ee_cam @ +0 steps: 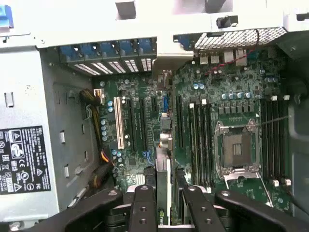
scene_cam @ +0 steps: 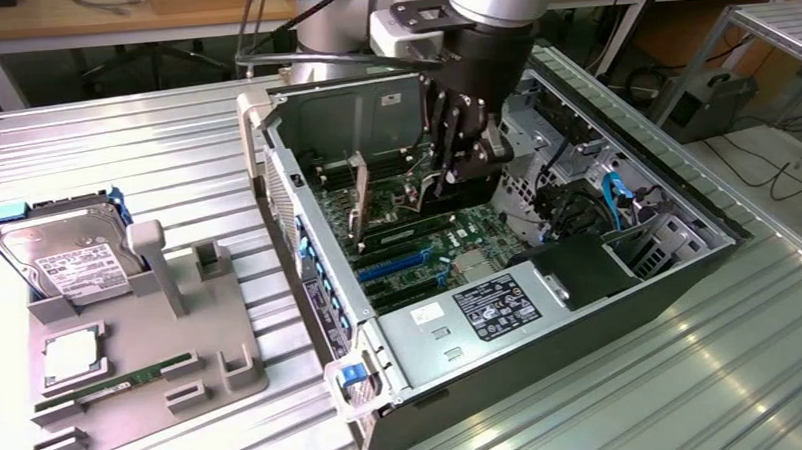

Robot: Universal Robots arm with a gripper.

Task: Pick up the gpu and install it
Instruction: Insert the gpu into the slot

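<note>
The end effector [ee_cam: 165, 195] stands part-way apart, its fingers [ee_cam: 145, 208] clamped on the gpu [ee_cam: 164, 171]. The gpu is held on edge inside the computer case [scene_cam: 419, 334], over the motherboard [ee_cam: 231, 96] expansion slots.

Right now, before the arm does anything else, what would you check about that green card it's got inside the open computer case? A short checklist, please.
1. Grip: the black gripper is closed on the gpu, a flat dark green card, one finger on each side: ok.
2. Card standing on edge above the green motherboard: ok.
3. Card's lower edge lined up with a slot: cannot tell.
4. Yellow and orange wire bundle lies to one side, apart from the card: ok.
5. Silver boxy hard drive rests on the grey tray, outside the case: ok.
</note>
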